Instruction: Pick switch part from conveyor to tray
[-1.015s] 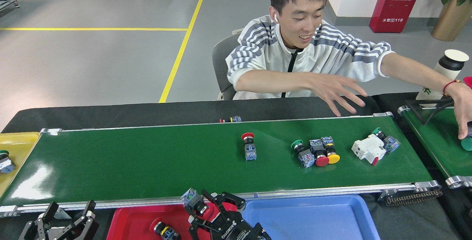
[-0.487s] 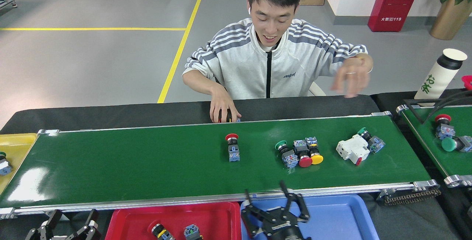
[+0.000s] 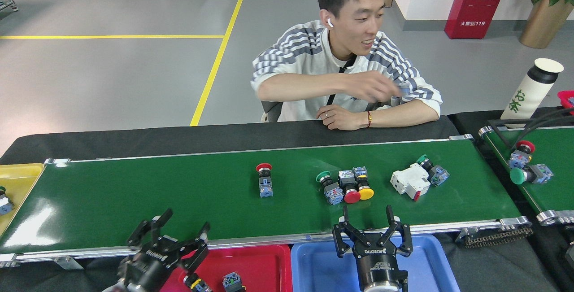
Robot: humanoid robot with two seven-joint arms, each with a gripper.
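Head view: both open grippers, left gripper [image 3: 179, 229] and right gripper [image 3: 368, 222], near conveyor [image 3: 134, 198].

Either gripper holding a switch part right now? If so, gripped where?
No. The left gripper and the right gripper are both open and empty, at the near rail of the conveyor. The switch parts on it lie untouched.

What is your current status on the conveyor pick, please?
Left gripper open, empty. Right gripper open, empty, at the conveyor edge. Nearest red-capped switch untouched mid-belt. Nothing blocking.
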